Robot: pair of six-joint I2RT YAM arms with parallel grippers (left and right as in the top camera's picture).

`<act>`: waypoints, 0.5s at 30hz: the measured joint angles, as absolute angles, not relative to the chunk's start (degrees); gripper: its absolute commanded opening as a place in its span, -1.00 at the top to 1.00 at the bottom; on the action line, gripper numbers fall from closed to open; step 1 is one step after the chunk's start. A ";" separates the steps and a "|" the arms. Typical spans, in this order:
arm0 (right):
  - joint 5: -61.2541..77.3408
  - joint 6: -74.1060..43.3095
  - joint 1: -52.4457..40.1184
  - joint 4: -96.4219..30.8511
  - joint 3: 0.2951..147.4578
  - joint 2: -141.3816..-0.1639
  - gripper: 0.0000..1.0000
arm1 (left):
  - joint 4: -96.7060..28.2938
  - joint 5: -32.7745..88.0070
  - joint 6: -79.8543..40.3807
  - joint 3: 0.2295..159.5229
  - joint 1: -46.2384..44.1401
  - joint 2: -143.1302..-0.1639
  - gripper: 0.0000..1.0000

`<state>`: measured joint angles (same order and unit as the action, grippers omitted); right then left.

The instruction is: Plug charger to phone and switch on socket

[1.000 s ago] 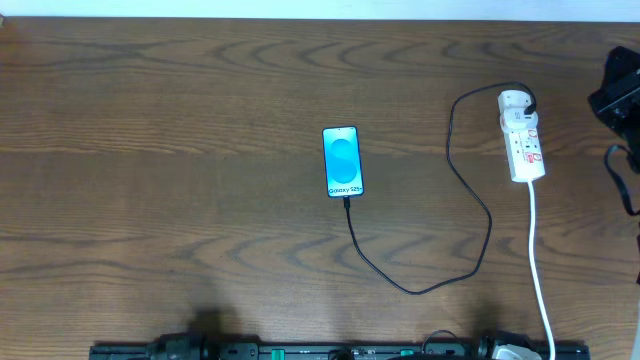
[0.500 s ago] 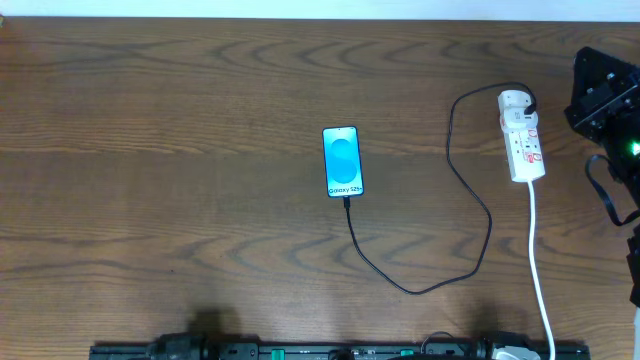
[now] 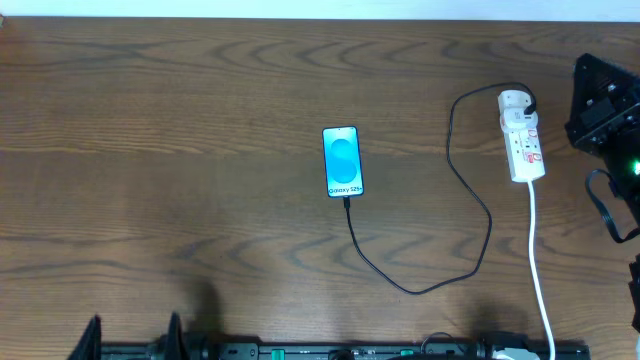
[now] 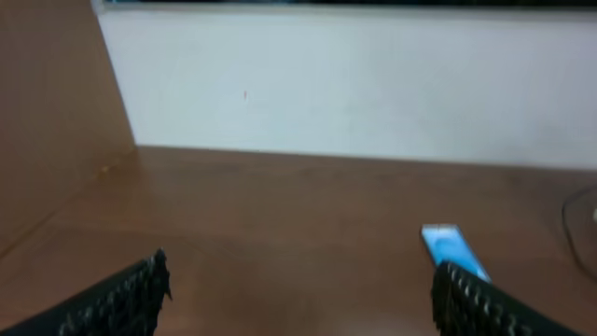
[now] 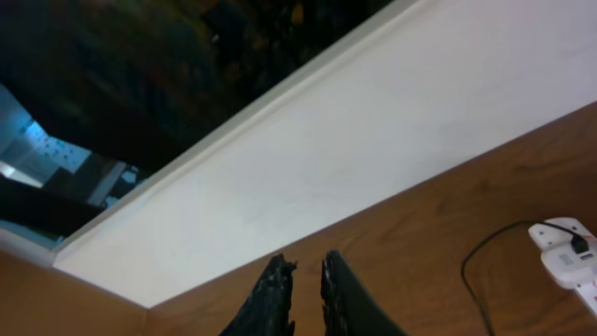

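The phone [image 3: 342,161] lies flat mid-table, its blue screen up; it also shows in the left wrist view as the phone [image 4: 449,246]. The thin black charger [image 3: 470,190] loops from the phone's near end, where its tip touches, round to the top of the white socket [image 3: 522,135]. My left gripper [image 4: 303,285] hangs open and empty high over the table's front left, far from the phone. My right gripper [image 5: 306,280] is empty with only a narrow gap between its fingers. The right arm [image 3: 603,105] hovers just right of the socket [image 5: 565,253].
The socket's white cord [image 3: 540,270] runs down to the table's front edge. A white wall [image 4: 373,84] backs the table. A black rail [image 3: 340,351] lines the front edge. A wooden side panel [image 4: 47,112] stands at the left.
My right arm has come further in from the right edge towards the socket. The left gripper's fingertips have come into the overhead view at the bottom left. Phone, charger and socket have not moved.
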<state>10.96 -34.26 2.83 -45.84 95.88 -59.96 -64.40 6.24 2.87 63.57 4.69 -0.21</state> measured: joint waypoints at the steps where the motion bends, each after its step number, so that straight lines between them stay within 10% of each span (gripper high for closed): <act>1: 10.81 -34.26 2.72 -45.84 95.88 -59.90 0.78 | -62.28 6.31 1.76 61.84 4.69 -0.23 -0.82; 15: 10.48 -34.24 2.66 -45.84 95.88 -59.86 0.78 | -40.91 6.37 -4.58 41.06 4.69 -0.25 -0.82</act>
<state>10.48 -34.24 2.66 -45.84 95.88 -59.86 -40.91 6.37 -4.58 41.06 4.69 -0.25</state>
